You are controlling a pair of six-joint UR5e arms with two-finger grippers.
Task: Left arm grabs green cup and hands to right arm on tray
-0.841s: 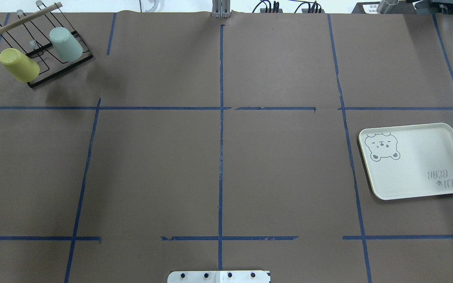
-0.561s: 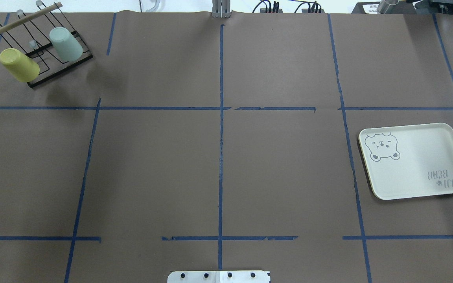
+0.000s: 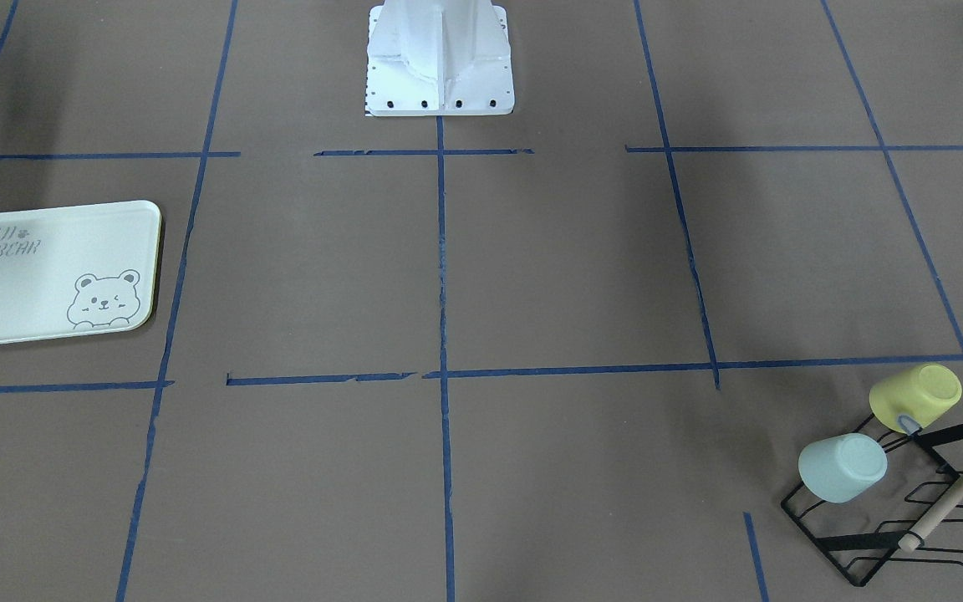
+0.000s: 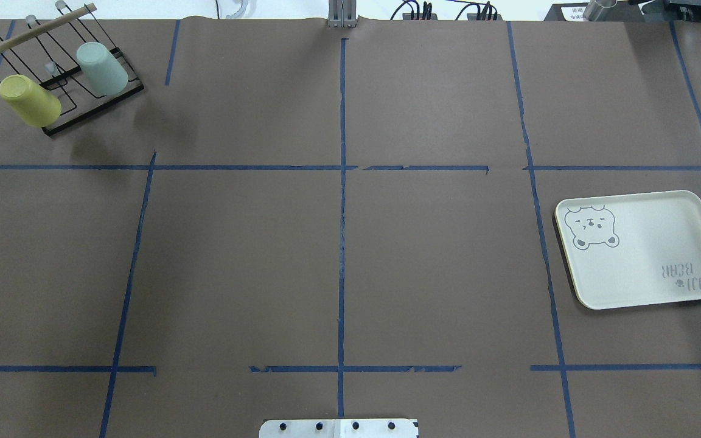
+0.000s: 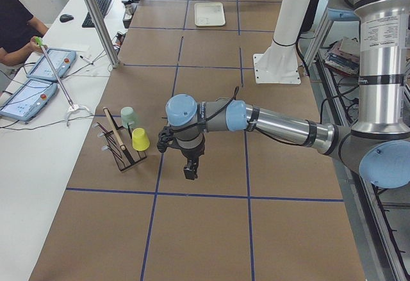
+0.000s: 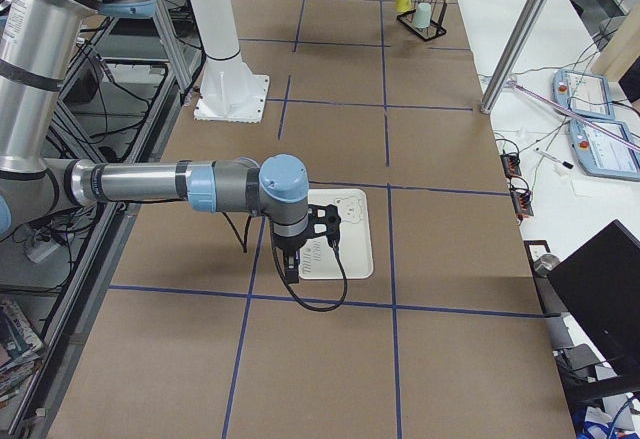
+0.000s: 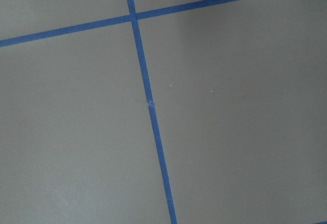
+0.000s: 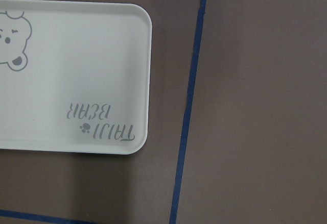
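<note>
The green cup (image 4: 102, 68) hangs upside down on a black wire rack (image 4: 96, 104) at the table's far left; it also shows in the front view (image 3: 843, 468). The tray (image 4: 648, 243) lies bare at the right, also in the right wrist view (image 8: 76, 55). My left gripper (image 5: 189, 171) shows only in the exterior left view, pointing down above the table a little beside the rack. My right gripper (image 6: 292, 274) shows only in the exterior right view, above the tray's near edge. I cannot tell whether either is open or shut.
A yellow cup (image 4: 29, 100) hangs on the same rack beside the green one, with a wooden rod (image 4: 28, 33) across the rack top. Blue tape lines grid the brown table. The white robot base (image 3: 440, 58) stands at the near middle edge.
</note>
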